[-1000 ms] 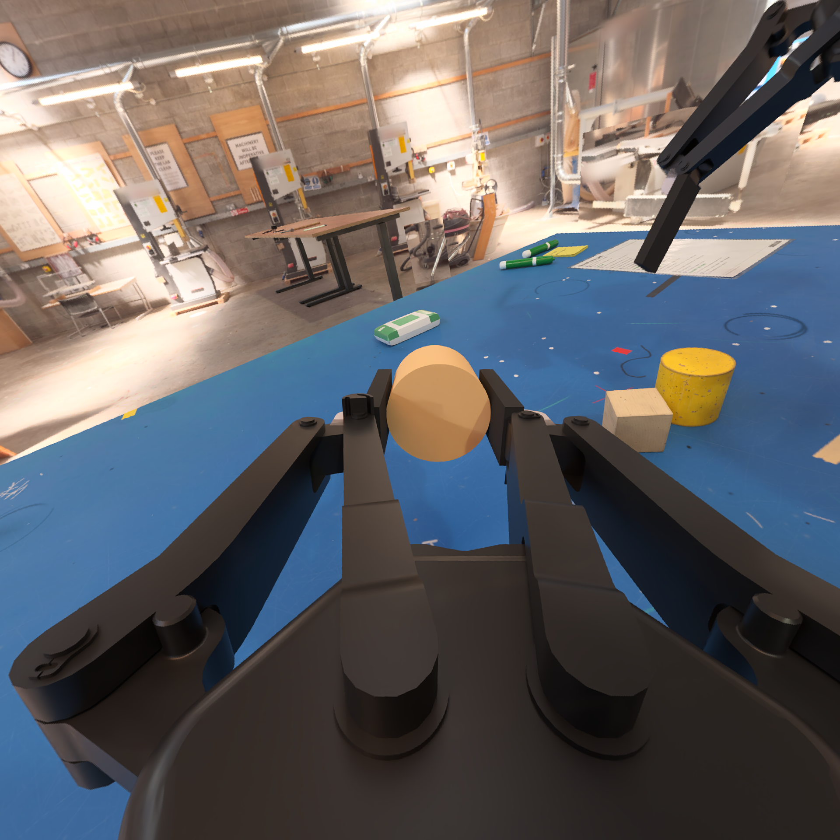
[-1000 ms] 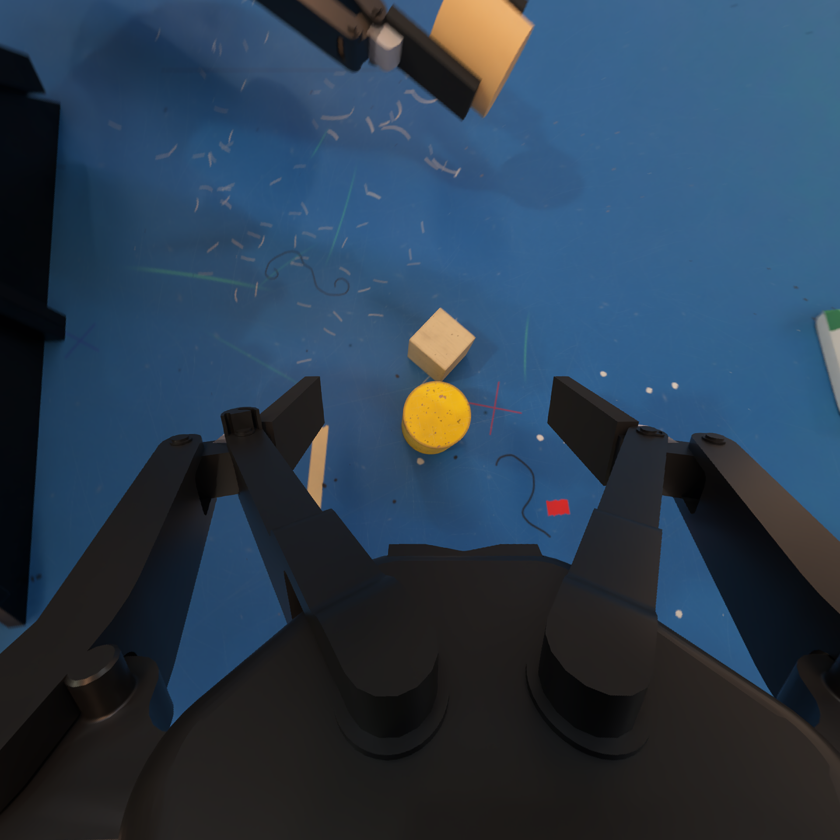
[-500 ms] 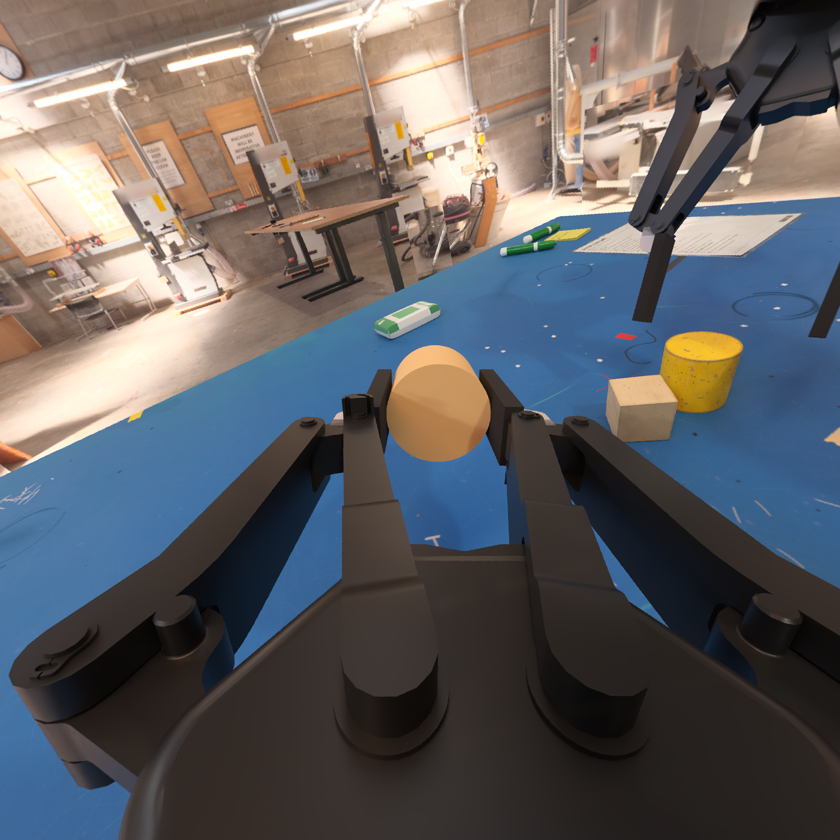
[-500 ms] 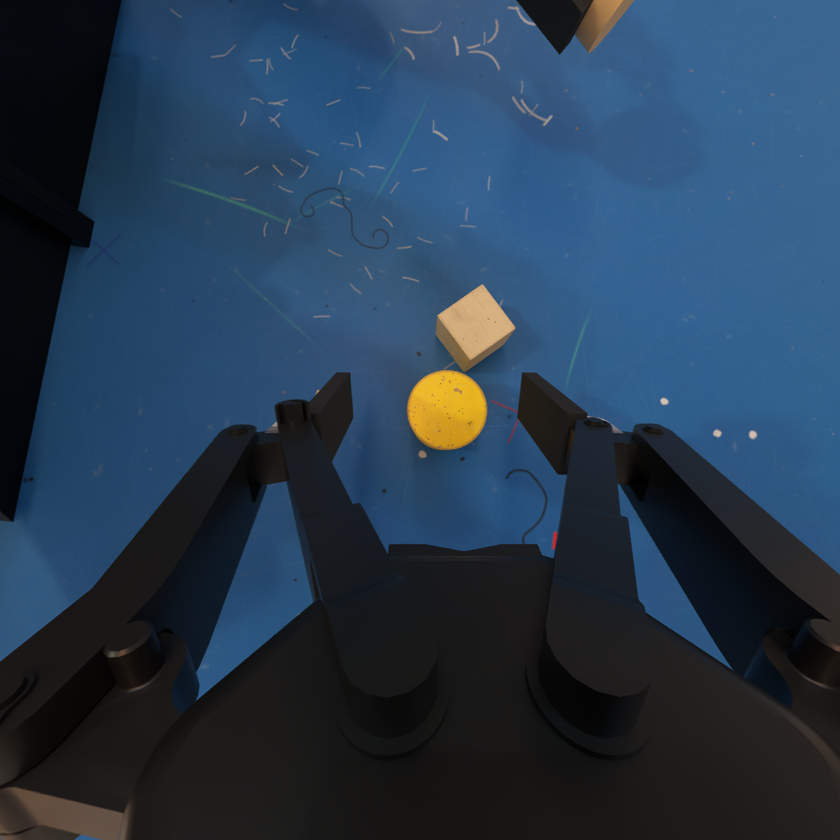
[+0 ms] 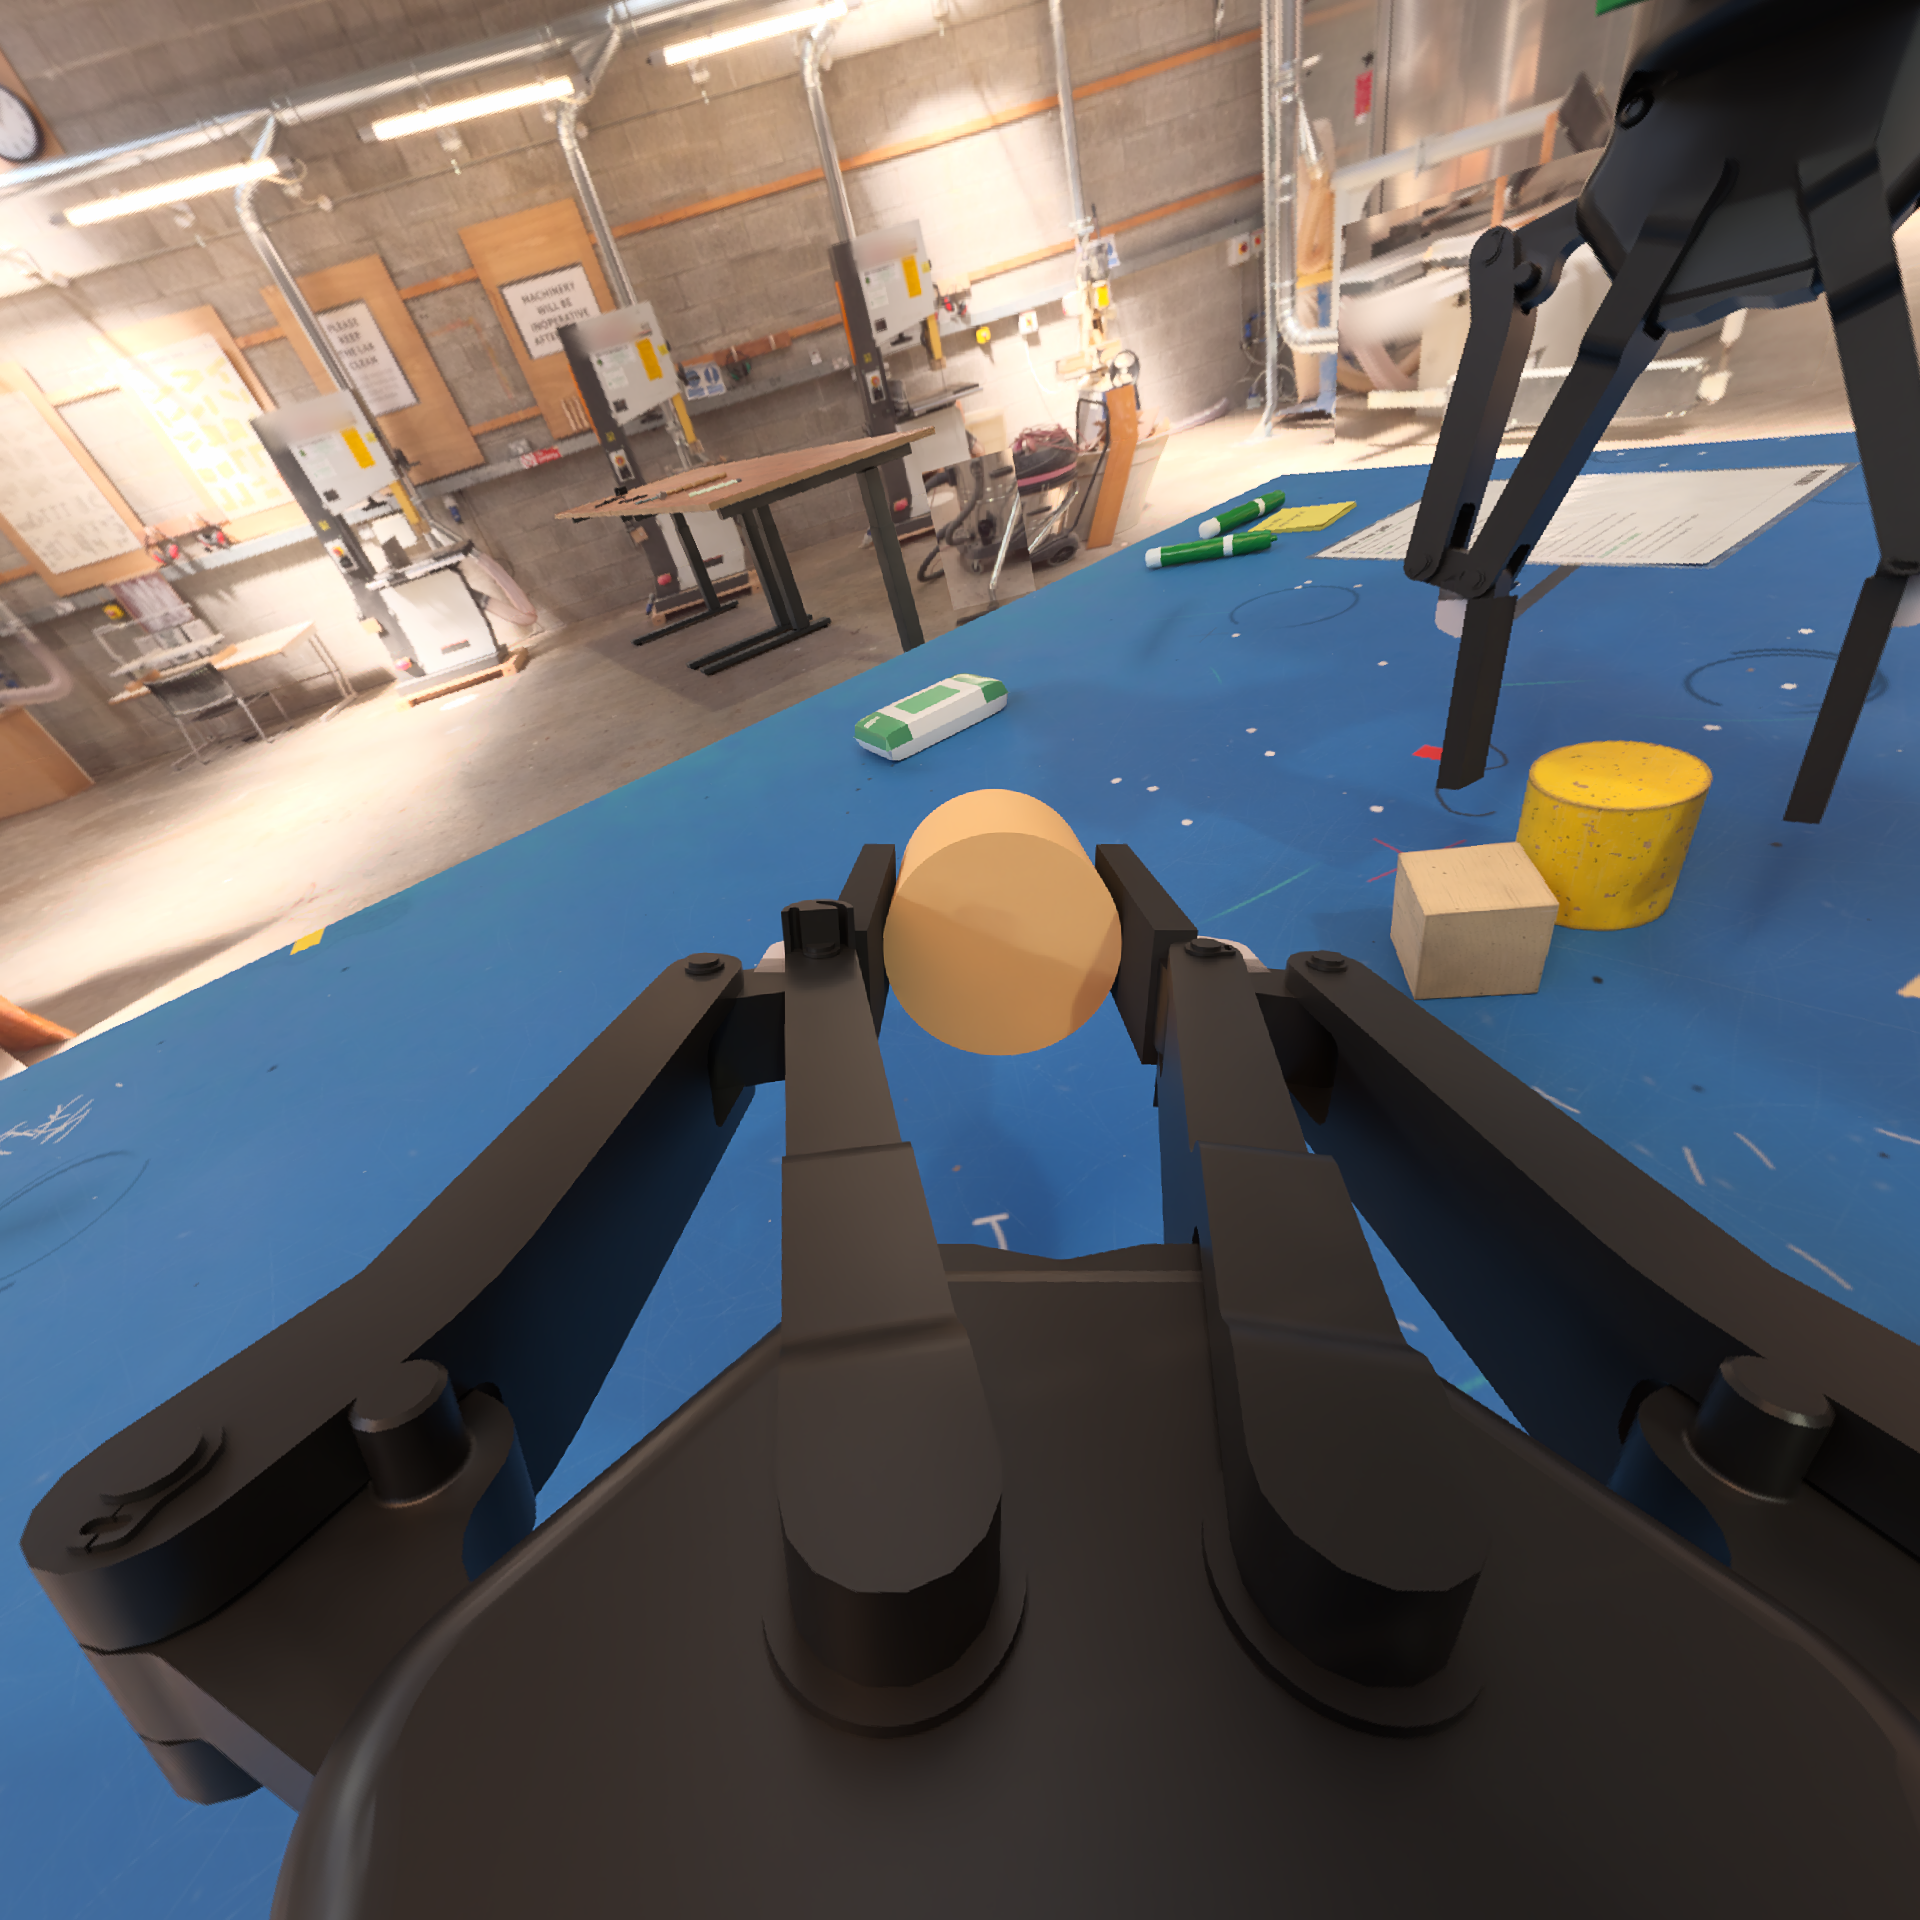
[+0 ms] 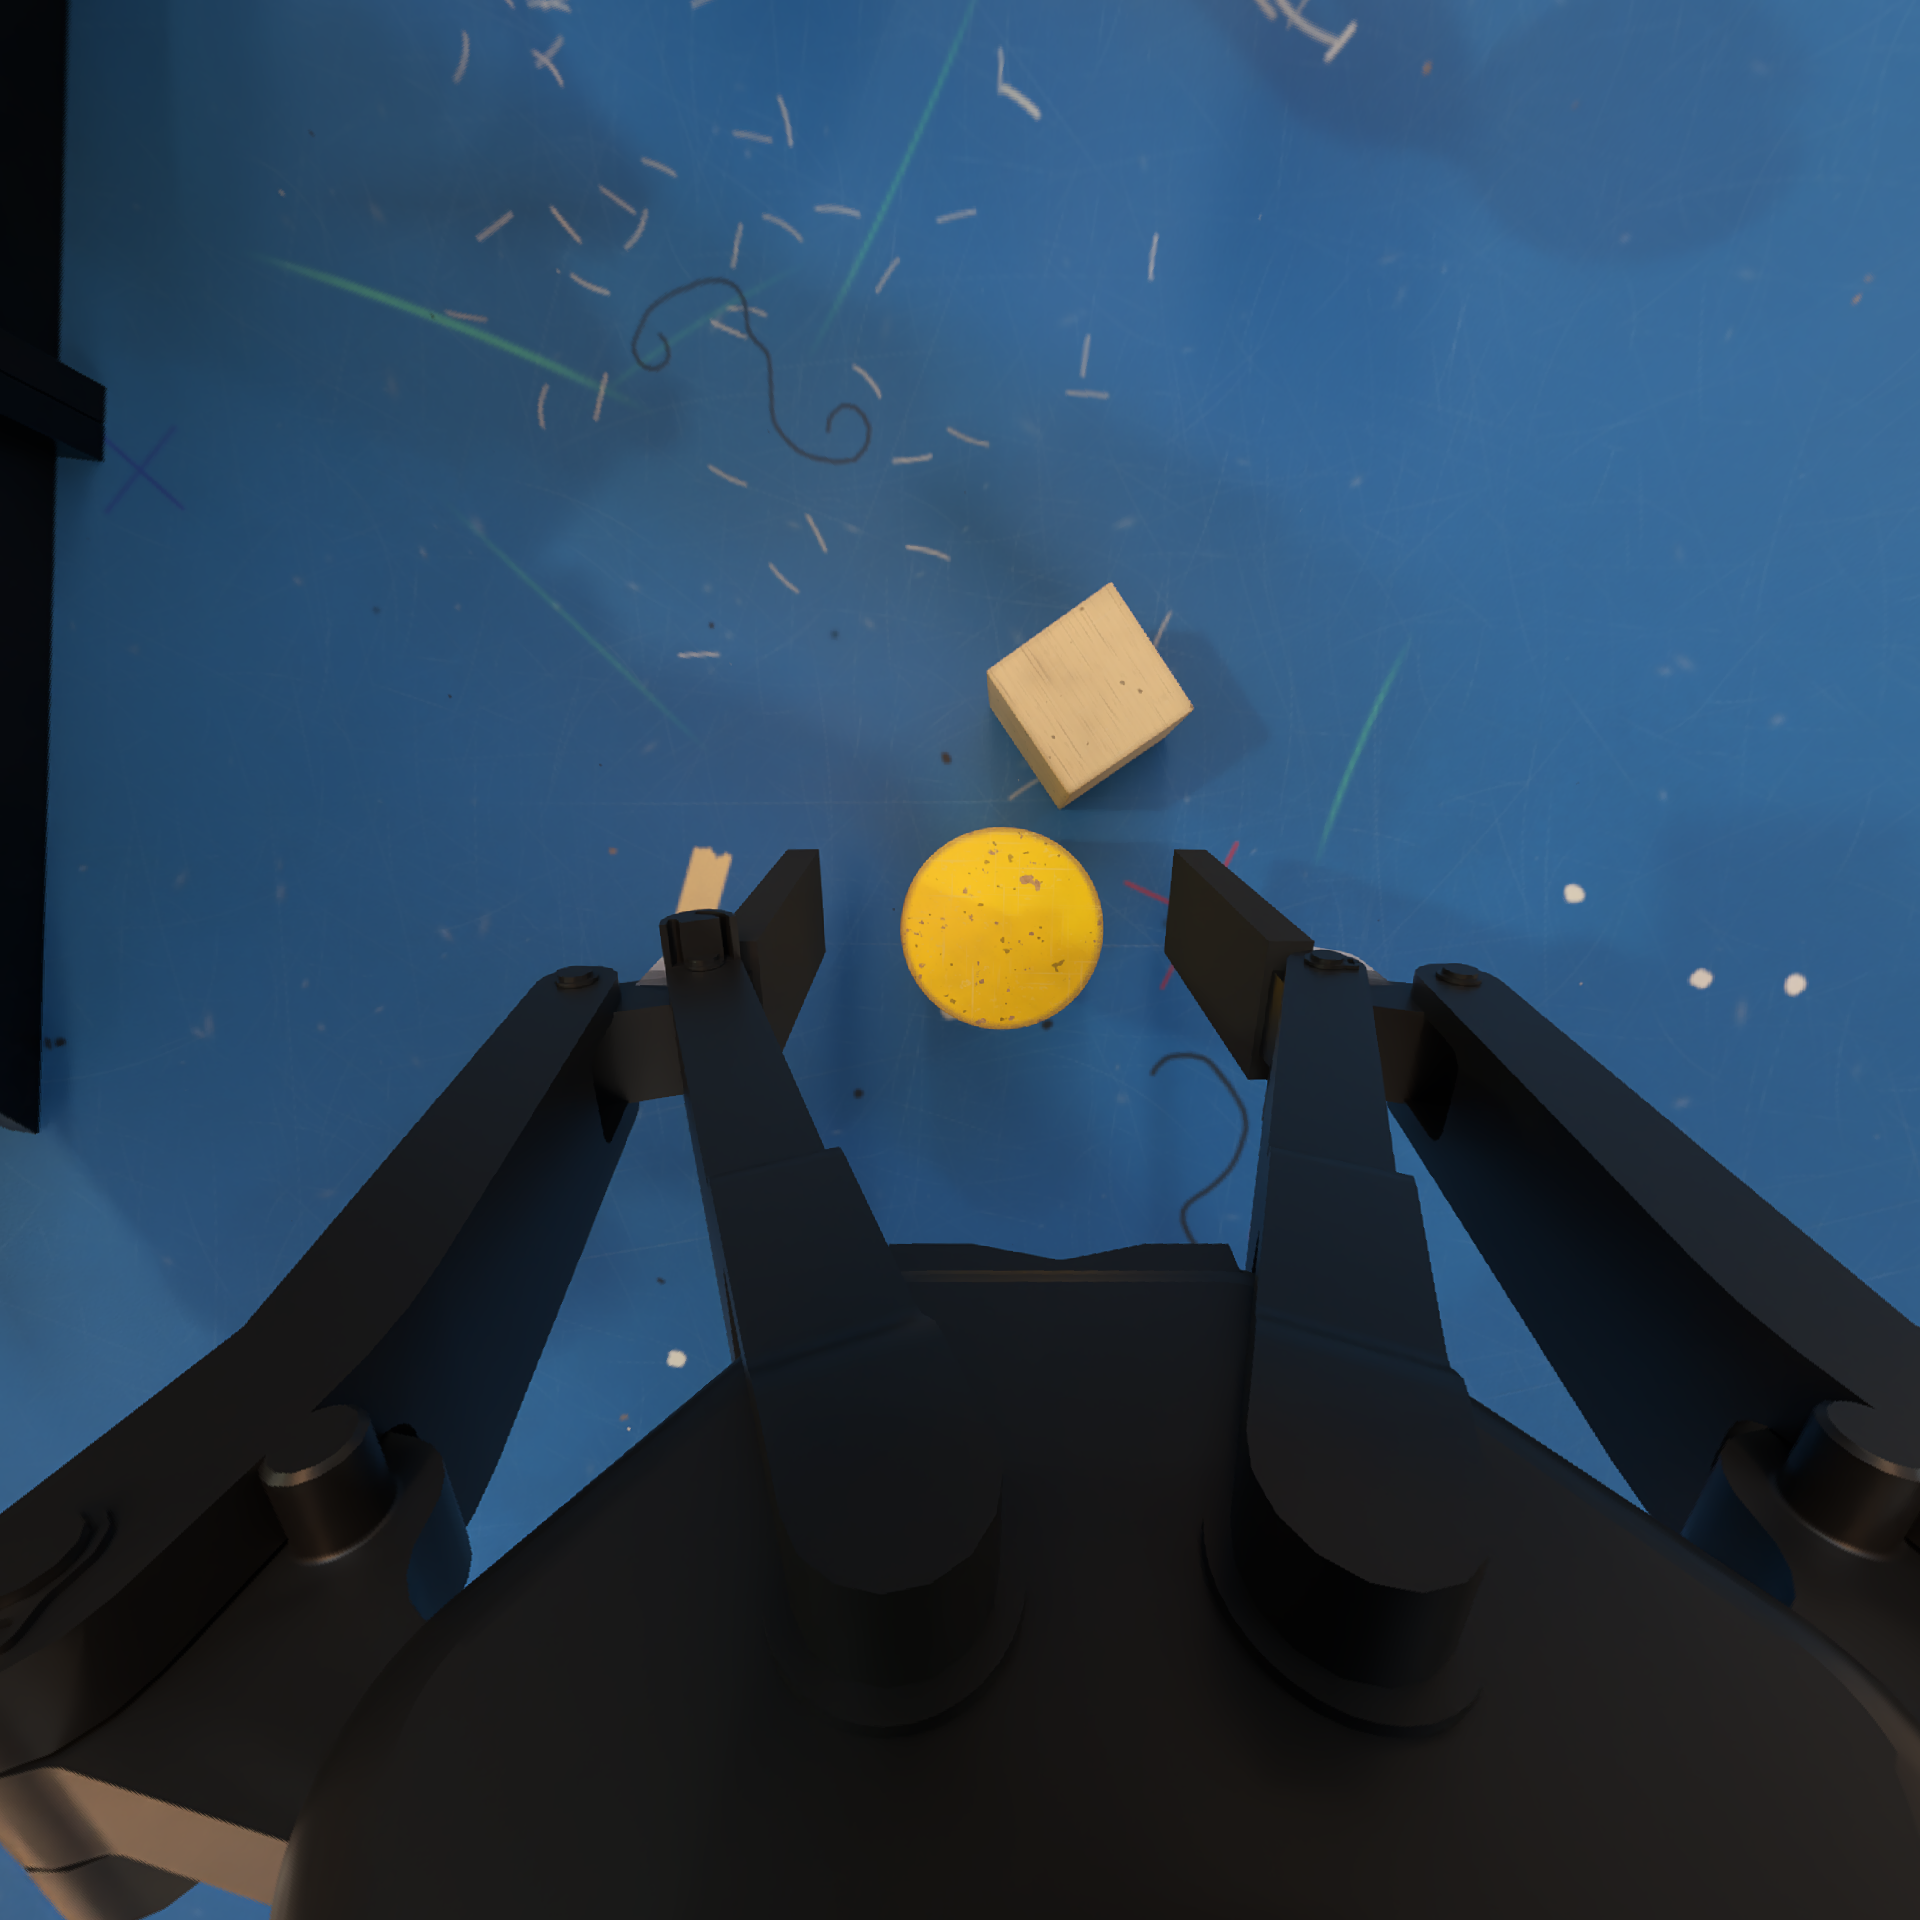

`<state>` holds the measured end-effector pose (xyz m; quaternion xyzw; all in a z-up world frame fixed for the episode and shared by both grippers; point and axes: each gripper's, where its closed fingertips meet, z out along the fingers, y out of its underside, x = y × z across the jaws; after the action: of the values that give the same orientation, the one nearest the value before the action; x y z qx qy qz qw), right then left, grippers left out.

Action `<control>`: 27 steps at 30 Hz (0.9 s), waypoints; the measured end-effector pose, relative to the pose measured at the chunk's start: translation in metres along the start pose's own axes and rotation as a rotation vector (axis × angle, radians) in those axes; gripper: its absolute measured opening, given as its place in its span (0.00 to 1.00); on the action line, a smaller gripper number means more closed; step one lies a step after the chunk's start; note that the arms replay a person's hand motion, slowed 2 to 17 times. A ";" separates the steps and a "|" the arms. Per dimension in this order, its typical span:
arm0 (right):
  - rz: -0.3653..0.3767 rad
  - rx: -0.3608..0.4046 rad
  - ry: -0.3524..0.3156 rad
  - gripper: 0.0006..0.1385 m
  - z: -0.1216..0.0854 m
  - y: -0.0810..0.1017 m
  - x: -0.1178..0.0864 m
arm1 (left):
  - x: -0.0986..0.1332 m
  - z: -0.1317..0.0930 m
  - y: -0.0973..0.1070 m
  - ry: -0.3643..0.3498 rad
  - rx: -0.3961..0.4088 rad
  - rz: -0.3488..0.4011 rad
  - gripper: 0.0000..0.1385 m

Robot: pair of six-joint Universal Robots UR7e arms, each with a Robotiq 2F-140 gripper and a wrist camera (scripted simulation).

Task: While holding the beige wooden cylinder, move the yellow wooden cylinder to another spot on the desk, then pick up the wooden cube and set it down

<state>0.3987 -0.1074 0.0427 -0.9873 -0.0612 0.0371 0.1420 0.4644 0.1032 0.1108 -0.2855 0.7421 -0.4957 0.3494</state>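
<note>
My left gripper [image 5: 997, 935] is shut on the beige wooden cylinder [image 5: 1000, 923] and holds it above the blue desk [image 5: 416, 1091]. The yellow wooden cylinder [image 5: 1610, 831] stands upright on the desk at the right, with the wooden cube [image 5: 1470, 920] just beside it. In the right wrist view the yellow cylinder [image 6: 1001, 927] sits between the fingers of my open right gripper [image 6: 997, 914], with a gap on each side. The cube [image 6: 1089, 694] lies just beyond it. The right gripper also shows in the left wrist view [image 5: 1631, 790], straddling the yellow cylinder from above.
A green and white eraser [image 5: 930, 715] lies near the desk's far edge. Two green markers [image 5: 1210, 549], a yellow note pad [image 5: 1304, 516] and a sheet of paper [image 5: 1662, 516] lie at the far right. A small wooden strip [image 6: 704, 878] lies by the right gripper's left finger.
My right gripper has come down around the yellow cylinder and its fingers have narrowed toward it. The left gripper keeps the beige cylinder almost still.
</note>
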 end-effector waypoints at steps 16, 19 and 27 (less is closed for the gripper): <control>0.030 -0.063 -0.013 0.37 0.001 0.010 0.009 | 0.002 0.003 0.004 0.000 -0.025 0.012 0.37; 0.035 -0.040 -0.010 0.37 -0.005 0.008 0.015 | 0.002 0.003 0.004 -0.002 -0.026 0.012 0.37; 0.031 -0.031 0.014 0.37 -0.017 0.008 0.037 | 0.001 0.004 0.007 -0.004 -0.035 0.009 0.37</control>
<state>0.4376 -0.1151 0.0547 -0.9904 -0.0454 0.0315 0.1265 0.4667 0.1028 0.1032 -0.2892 0.7512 -0.4806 0.3479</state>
